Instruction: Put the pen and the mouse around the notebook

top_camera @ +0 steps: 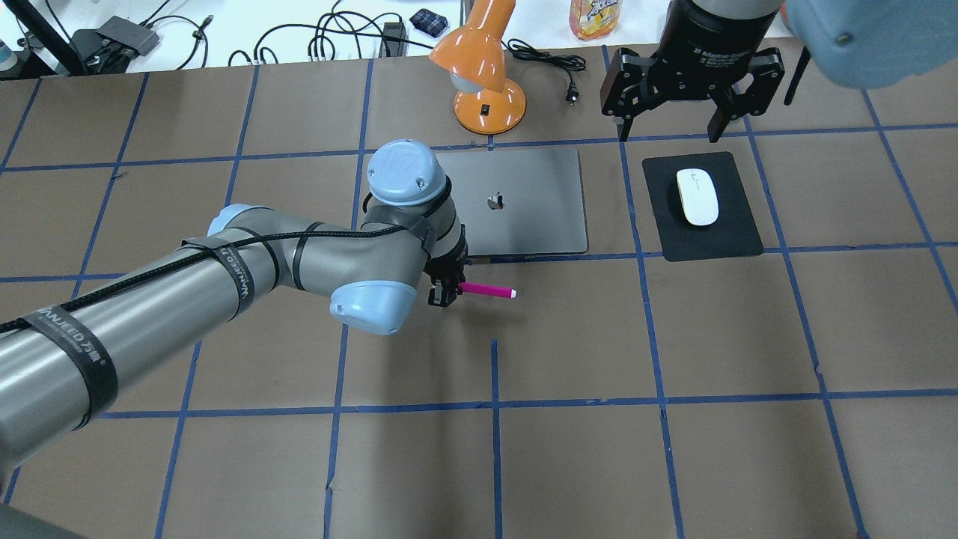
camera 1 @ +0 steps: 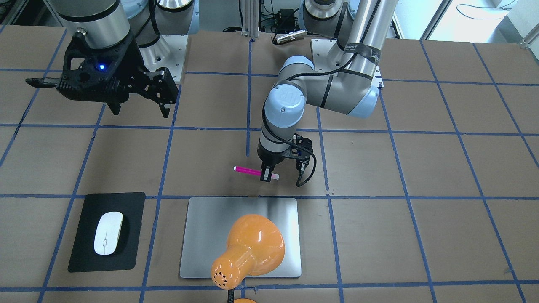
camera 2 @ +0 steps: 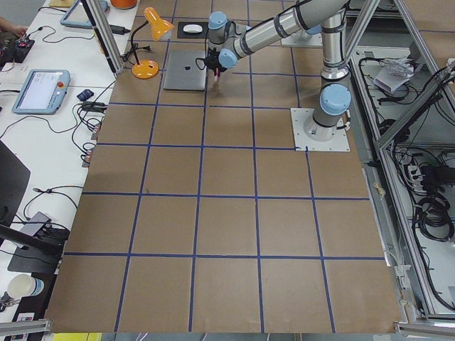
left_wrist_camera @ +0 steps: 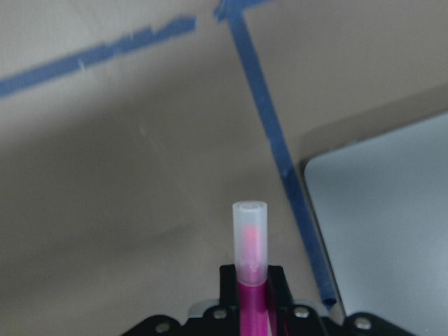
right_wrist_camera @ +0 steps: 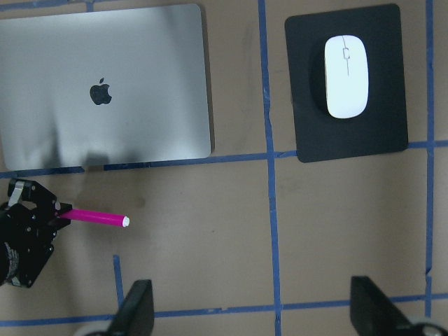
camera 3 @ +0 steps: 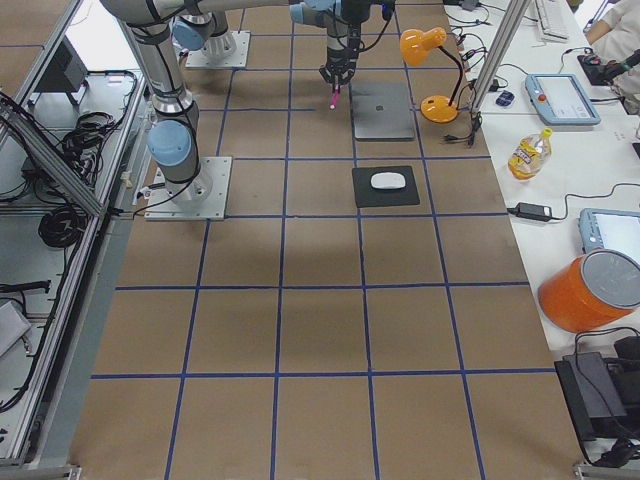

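Note:
My left gripper (camera 1: 266, 174) is shut on the pink pen (camera 1: 248, 170), holding it level and low over the table just on the robot's side of the silver notebook (camera 1: 210, 235). The left wrist view shows the pen (left_wrist_camera: 250, 266) clamped between the jaws, with its pale tip pointing away and the notebook's corner (left_wrist_camera: 392, 231) to the right. Whether the pen (top_camera: 486, 289) touches the table I cannot tell. The white mouse (top_camera: 697, 196) lies on a black mat (top_camera: 711, 239) beside the notebook (top_camera: 524, 202). My right gripper (top_camera: 672, 127) hangs open and empty, high over the gap between the notebook and the mat.
An orange desk lamp (top_camera: 483, 75) stands at the notebook's far edge, and its shade (camera 1: 252, 248) hides part of the notebook in the front-facing view. Blue tape lines (top_camera: 494, 374) grid the brown table. Cables and a bottle (top_camera: 595, 16) lie beyond the table's far edge.

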### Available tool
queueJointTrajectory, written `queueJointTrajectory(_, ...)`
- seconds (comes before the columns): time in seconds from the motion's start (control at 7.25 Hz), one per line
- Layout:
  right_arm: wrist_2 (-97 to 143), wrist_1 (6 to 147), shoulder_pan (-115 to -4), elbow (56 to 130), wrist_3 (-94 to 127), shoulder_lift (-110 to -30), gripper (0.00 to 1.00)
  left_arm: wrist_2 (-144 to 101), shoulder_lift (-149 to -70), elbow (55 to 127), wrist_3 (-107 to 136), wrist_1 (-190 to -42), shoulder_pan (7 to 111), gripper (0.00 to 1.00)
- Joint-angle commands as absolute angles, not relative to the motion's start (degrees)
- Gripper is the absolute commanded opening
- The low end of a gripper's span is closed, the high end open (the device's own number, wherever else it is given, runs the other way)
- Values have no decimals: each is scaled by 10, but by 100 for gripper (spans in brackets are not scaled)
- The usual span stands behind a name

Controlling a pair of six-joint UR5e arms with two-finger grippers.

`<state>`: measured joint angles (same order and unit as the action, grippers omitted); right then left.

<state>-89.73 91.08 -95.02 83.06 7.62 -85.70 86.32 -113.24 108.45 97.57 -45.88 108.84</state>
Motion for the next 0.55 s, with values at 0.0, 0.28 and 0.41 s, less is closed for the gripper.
queueJointTrajectory(0.0,-903,941,-947,842,62,-864,100,863,-1143,1083,1019,-443,1106,0)
queueJointTrajectory(0.28,-904,921,-944,839,62,-864,100,864,-1143,1085,1012,-445,1106,11)
queueJointTrajectory(0.41,-904,917,-940,834,61,-863,100,863,-1143,1087,1010,-445,1106,70)
